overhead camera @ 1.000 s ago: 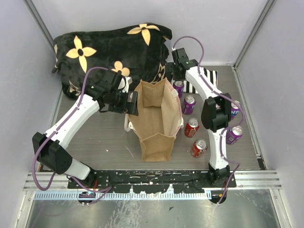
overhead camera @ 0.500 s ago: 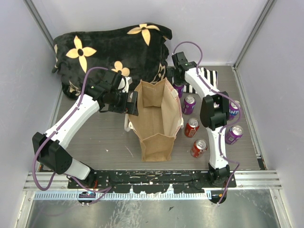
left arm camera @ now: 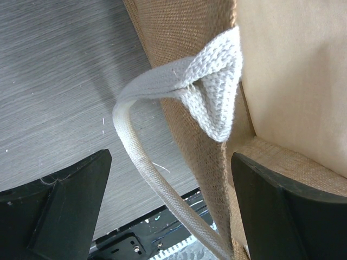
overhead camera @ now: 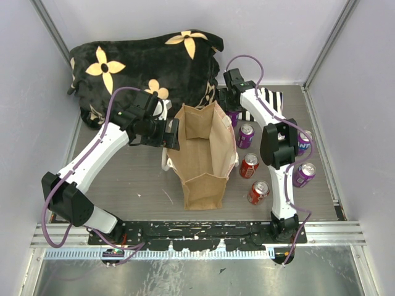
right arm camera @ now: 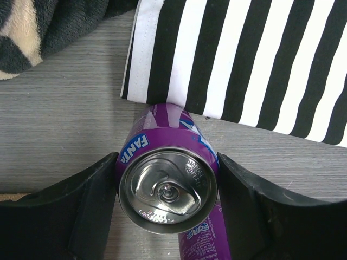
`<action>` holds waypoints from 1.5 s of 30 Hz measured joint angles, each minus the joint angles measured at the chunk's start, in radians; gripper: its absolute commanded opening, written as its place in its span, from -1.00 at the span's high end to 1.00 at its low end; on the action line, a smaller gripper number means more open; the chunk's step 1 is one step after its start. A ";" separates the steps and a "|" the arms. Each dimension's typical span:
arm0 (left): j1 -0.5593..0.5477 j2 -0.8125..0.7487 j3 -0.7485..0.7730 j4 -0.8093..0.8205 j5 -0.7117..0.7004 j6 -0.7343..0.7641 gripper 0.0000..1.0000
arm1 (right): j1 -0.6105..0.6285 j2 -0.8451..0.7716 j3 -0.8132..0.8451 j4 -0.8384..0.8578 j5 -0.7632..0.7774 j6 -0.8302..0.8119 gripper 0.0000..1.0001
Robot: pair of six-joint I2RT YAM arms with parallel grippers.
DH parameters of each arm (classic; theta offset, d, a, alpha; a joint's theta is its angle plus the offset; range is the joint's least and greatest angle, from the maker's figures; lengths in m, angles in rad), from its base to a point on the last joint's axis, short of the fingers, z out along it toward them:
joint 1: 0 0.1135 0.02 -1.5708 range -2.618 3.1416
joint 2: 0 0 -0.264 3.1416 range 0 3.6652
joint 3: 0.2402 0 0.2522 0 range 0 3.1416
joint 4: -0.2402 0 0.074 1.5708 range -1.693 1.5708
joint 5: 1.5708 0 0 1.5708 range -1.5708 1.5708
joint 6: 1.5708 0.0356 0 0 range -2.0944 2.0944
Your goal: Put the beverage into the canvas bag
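Right wrist: purple can (right arm camera: 168, 187) stands upright between fingers (right arm camera: 81, 211) of right pincer (right arm camera: 167, 184).

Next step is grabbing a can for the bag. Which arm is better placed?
Right. The right claw straddles the upright purple can beside the striped cloth; the left claw spans the canvas bag's wall instead.

From high at the near side, looking down on everything; wrist views close in, left at canvas bag (left arm camera: 184, 49) wall, right over purple can (right arm camera: 168, 189), both shared overhead.
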 measured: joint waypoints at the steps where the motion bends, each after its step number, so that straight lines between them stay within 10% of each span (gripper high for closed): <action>1: 0.000 -0.001 0.000 0.000 0.000 0.000 -0.98 | 0.000 0.000 0.000 0.000 -0.002 0.001 0.96; 15: 0.003 -0.020 0.000 0.000 0.000 0.004 -0.96 | -0.002 -0.029 0.064 -0.108 -0.035 0.018 0.99; 45: 0.007 -0.040 0.000 0.000 0.002 0.008 -0.96 | 0.188 -0.641 0.103 -0.215 -0.021 0.076 0.98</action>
